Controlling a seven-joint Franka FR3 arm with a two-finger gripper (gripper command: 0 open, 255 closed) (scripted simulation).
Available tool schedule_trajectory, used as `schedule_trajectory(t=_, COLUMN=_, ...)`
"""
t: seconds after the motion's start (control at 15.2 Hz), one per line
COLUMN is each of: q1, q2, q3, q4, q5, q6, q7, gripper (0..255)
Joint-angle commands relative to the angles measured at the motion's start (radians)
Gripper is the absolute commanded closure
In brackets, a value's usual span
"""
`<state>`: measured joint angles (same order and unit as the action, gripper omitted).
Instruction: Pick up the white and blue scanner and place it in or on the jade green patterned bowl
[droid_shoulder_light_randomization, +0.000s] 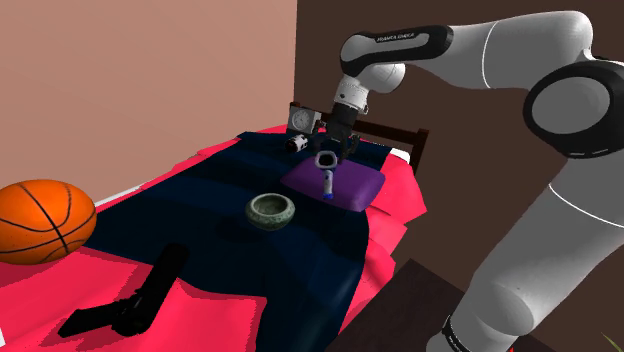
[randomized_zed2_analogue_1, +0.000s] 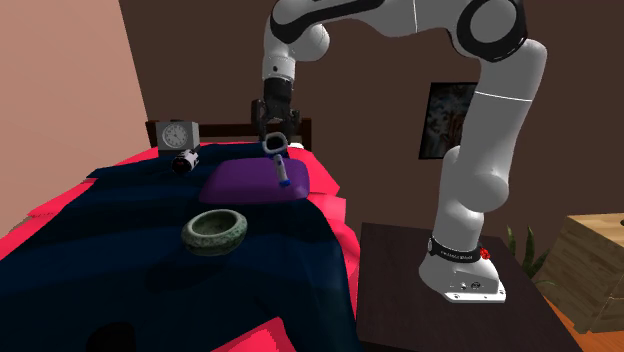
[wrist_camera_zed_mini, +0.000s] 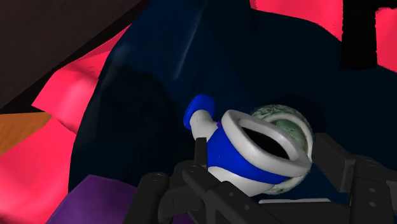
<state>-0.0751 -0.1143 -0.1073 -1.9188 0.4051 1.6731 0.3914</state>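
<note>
Currently gripping the white and blue scanner (droid_shoulder_light_randomization: 326, 178) with the hand (droid_shoulder_light_randomization: 332, 156), above the purple cushion (droid_shoulder_light_randomization: 352, 186), near the green bowl (droid_shoulder_light_randomization: 271, 211).

A red-covered bed (droid_shoulder_light_randomization: 220, 312) (navy blanket (droid_shoulder_light_randomization: 200, 215) over it) meets a pink wall (droid_shoulder_light_randomization: 150, 80) and a brown wall (droid_shoulder_light_randomization: 315, 60).

Gripper (droid_shoulder_light_randomization: 337, 148) clasping scanner (droid_shoulder_light_randomization: 326, 175) hangs over purple pillow (droid_shoulder_light_randomization: 362, 186). Open stretch of dark blue blanket (droid_shoulder_light_randomization: 200, 225) runs between pillow and green bowl (droid_shoulder_light_randomization: 271, 211). Bowl mouth faces up, open air above it. Clock (droid_shoulder_light_randomization: 303, 119) and small white-black object (droid_shoulder_light_randomization: 295, 143) sit behind gripper, near headboard (droid_shoulder_light_randomization: 405, 135). Basketball (droid_shoulder_light_randomization: 45, 220) and black object (droid_shoulder_light_randomization: 150, 290) lie well apart from bowl, toward shoulder view's left.
</note>
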Motion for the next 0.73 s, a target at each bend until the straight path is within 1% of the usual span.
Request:
schedule_trajectory(t=0.0, q1=0.017, q2=0.048, q3=0.018, q4=0.063, q5=0.011, q6=-0.001, q7=0.036, gripper=255)
schedule_trajectory(t=0.33, q1=0.055, q2=0.186, q3=0.057, q4=0.261, q5=0.026, q6=-0.026, q7=0.129, gripper=255)
schedule_trajectory(t=0.66, q1=0.092, q2=0.352, q3=0.089, q4=0.514, q5=0.03, q6=-0.075, q7=0.227, gripper=255)
